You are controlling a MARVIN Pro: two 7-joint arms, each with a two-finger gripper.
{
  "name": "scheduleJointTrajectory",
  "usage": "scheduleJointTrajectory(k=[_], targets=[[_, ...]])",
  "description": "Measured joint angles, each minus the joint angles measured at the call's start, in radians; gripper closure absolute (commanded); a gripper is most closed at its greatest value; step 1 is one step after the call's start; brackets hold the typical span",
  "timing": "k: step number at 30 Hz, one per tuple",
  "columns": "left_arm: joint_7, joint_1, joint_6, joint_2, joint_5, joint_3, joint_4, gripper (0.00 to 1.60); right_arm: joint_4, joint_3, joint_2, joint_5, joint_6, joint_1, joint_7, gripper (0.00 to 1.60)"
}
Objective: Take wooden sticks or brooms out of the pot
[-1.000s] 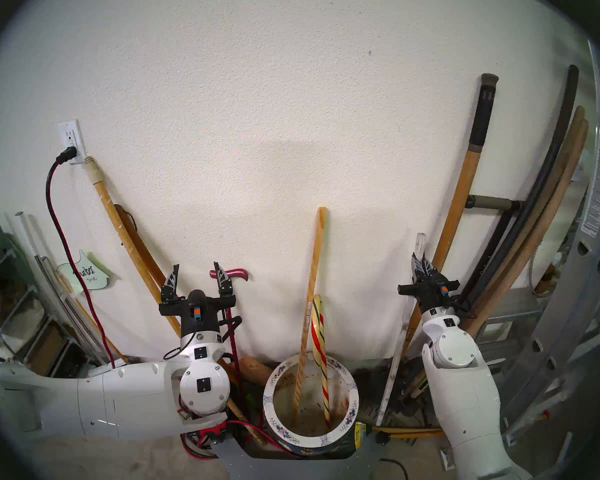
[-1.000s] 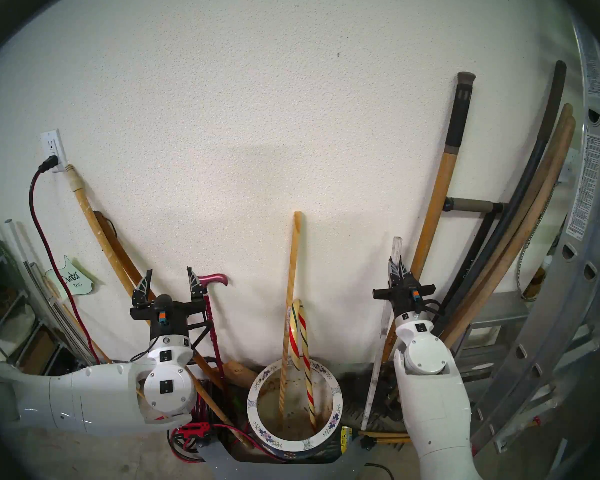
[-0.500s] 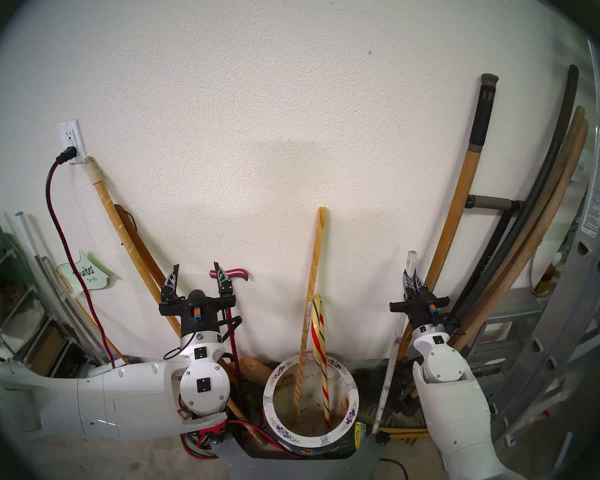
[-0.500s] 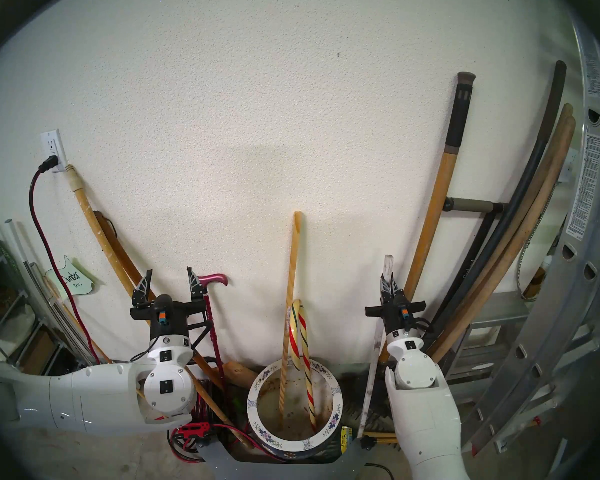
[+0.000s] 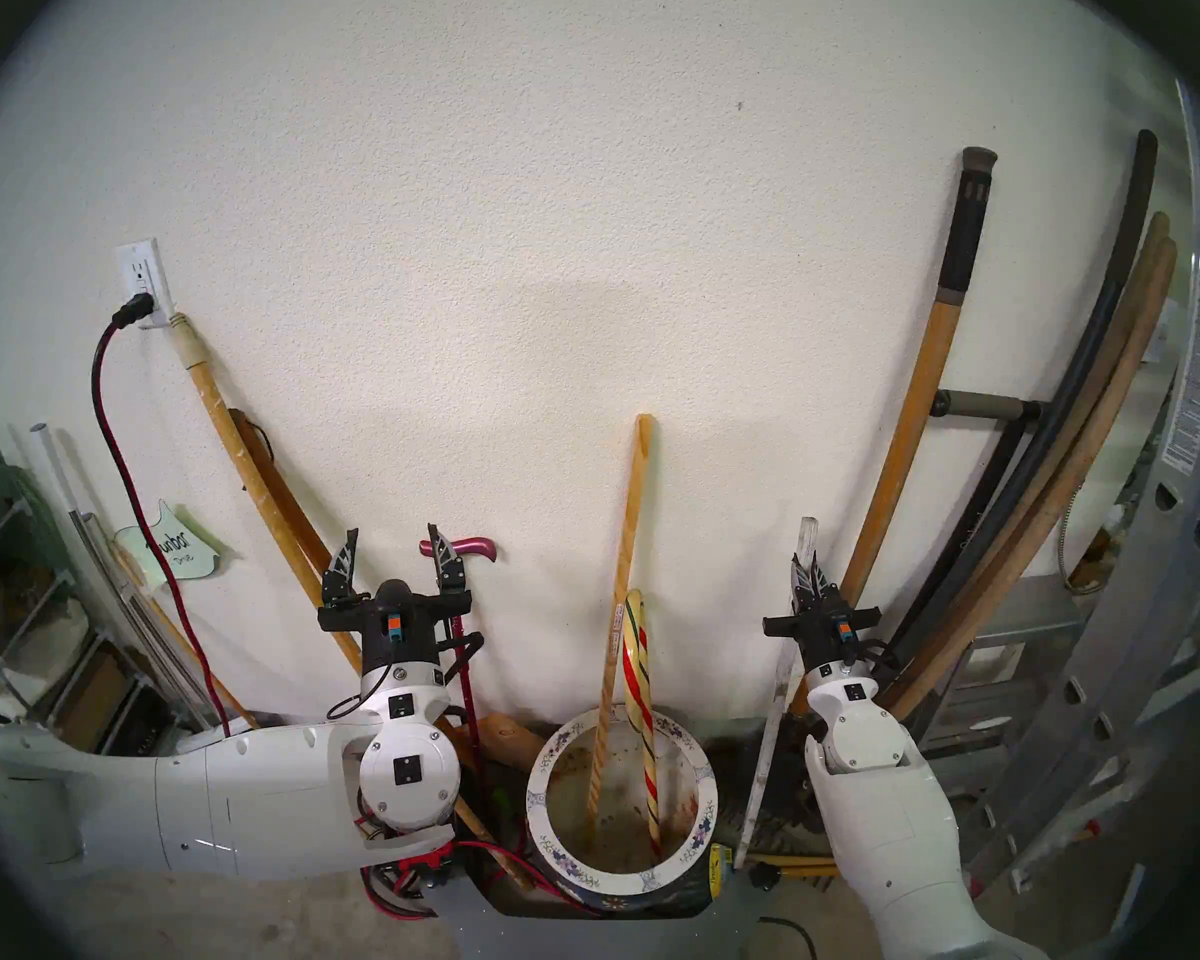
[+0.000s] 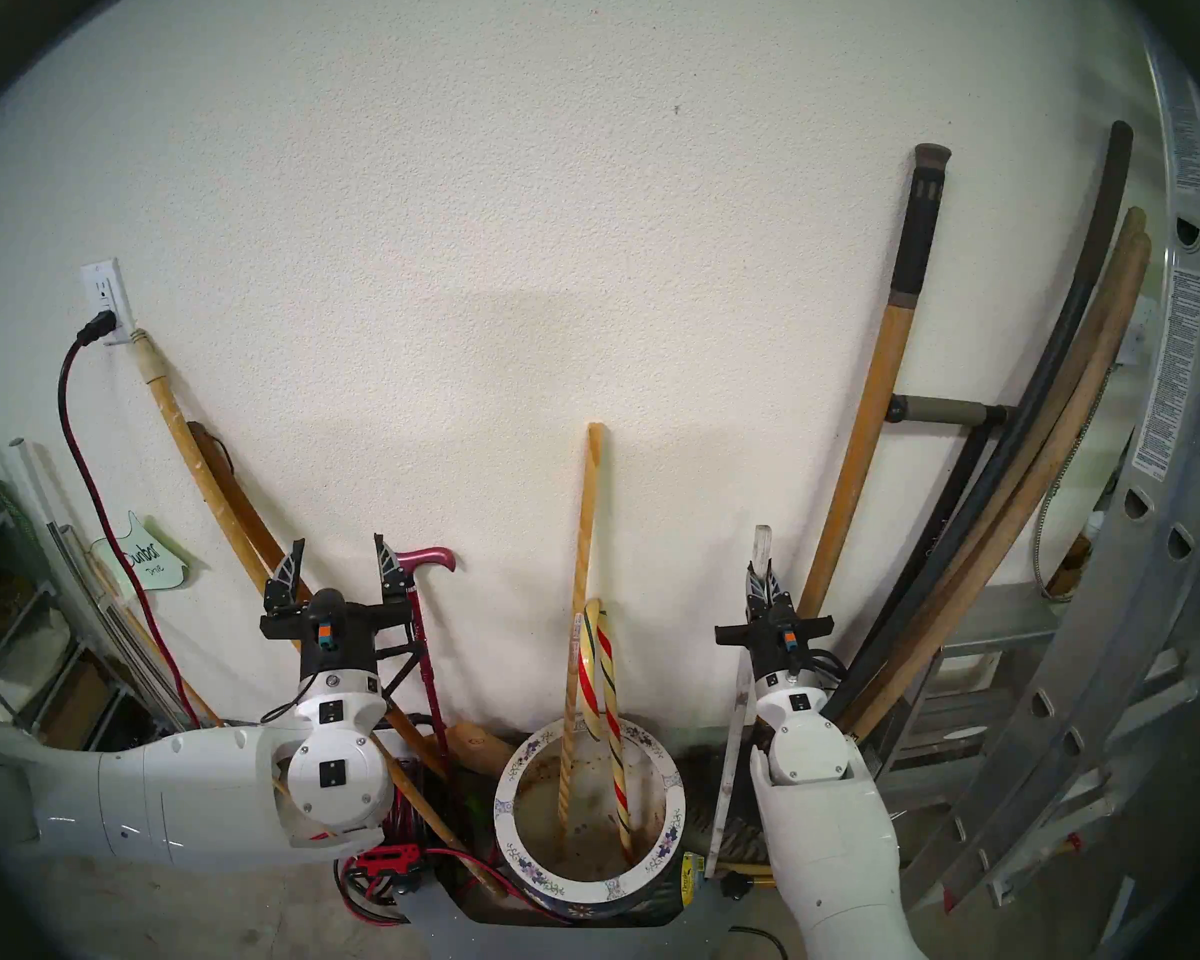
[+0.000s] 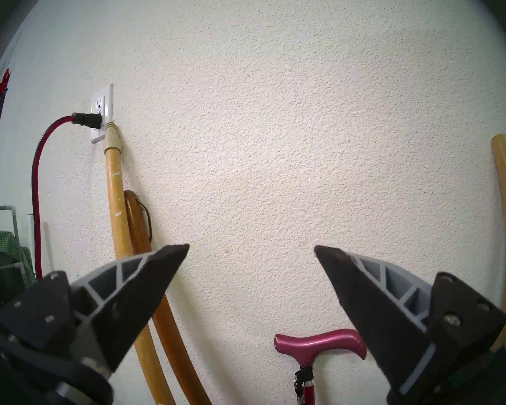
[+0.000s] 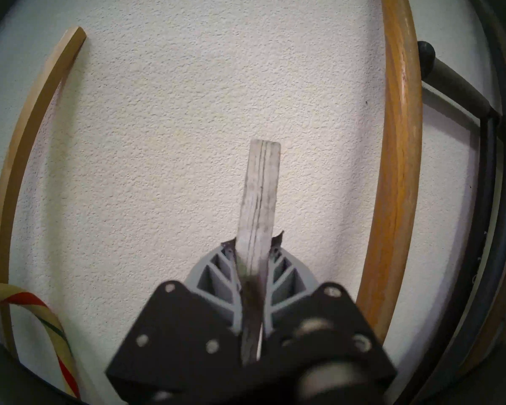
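1 orange-brown tool handle (image 5: 891,467) just right of the gripped slat (image 5: 806,537)

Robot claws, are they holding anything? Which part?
The right claw is shut on the thin grey-white slat, pinching it near its top end, the tip sticking out past the fingers. The left claw is open and holds nothing.

floor (image 5: 292,917): concrete | on it: pot (image 5: 704,778), red cords (image 5: 393,893)
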Motion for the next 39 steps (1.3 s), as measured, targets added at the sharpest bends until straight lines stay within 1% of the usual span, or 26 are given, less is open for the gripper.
scheduleJointTrajectory(k=[5,7,13,22,27,31,39], targets=[[0.000,0.000,0.000,0.000,0.000,0.000,0.000,0.00,0.033,-0.005,-0.006,-0.015,-0.022,0.014,-0.014,1.60],[0.000,0.000,0.000,0.000,0.000,0.000,0.000,0.00,0.064,-0.008,-0.010,-0.028,-0.039,0.030,-0.027,1.60],[0.000,0.000,0.000,0.000,0.000,0.000,0.000,0.00,0.120,-0.013,-0.014,-0.053,-0.066,0.061,-0.050,1.60],[0.000,0.000,0.000,0.000,0.000,0.000,0.000,0.00,0.201,-0.021,-0.019,-0.087,-0.095,0.113,-0.080,1.60],[0.000,0.000,0.000,0.000,0.000,0.000,0.000,0.00,0.263,-0.025,-0.024,-0.112,-0.111,0.148,-0.105,1.60],[0.000,0.000,0.000,0.000,0.000,0.000,0.000,0.00,0.336,-0.025,-0.027,-0.131,-0.127,0.187,-0.131,1.60],[0.000,0.000,0.000,0.000,0.000,0.000,0.000,0.00,0.439,-0.022,-0.028,-0.149,-0.151,0.253,-0.167,1.60]])
